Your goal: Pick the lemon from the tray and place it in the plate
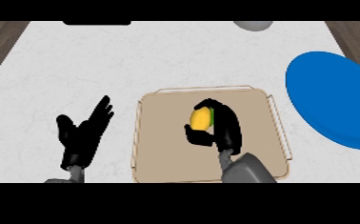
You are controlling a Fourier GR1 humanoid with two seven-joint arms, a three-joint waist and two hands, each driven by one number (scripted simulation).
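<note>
A yellow lemon (202,118) shows over the middle of the tan tray (169,147). My right hand (224,128) is curled round it from the right, thumb under it and fingers over its top, hiding part of the fruit. Whether the lemon touches the tray floor I cannot tell. The blue plate (325,96) lies at the right edge of the view, to the right of the tray and cut off by the frame. My left hand (83,135) rests open on the left, fingers up, beside the tray.
The white counter (141,56) spreads behind the tray. A grey round object (253,25) sits at the far edge, and a dark object (97,23) at the far left. Brown strips show at both top corners.
</note>
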